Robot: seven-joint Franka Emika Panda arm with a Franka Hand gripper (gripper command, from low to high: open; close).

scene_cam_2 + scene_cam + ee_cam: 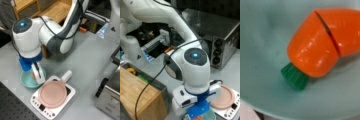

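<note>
In a front view, the white arm is reaching down toward the bottom of the frame, its blue-lit joint facing the camera. The gripper is hanging at the bottom edge below a blue mount, right over a teal bowl, of which only a sliver is showing. Whether the pincer is wide or narrow cannot be told here. Just to the right of the bowl, a pink pan is sitting on a white cooktop. A wooden block is lying at the left, and a metal oven is standing at the upper right, well apart from the gripper.

In a front view, the gripper is dipping into the teal bowl at the left. A bit of orange, the toy carrot, is showing beside the white fingers, but it cannot be told whether the pincer is gripping it or merely standing next to it. The pink pan is resting on the white cooktop just to the right of the bowl, its white handle pointing toward the top. The grey table is stretching away behind.

In the wrist view, the toy carrot is lying inside the teal bowl, filling the upper right. Its green stub is pointing to the lower left, and a dark seam is crossing the orange body. The fingers are not showing in this view.
</note>
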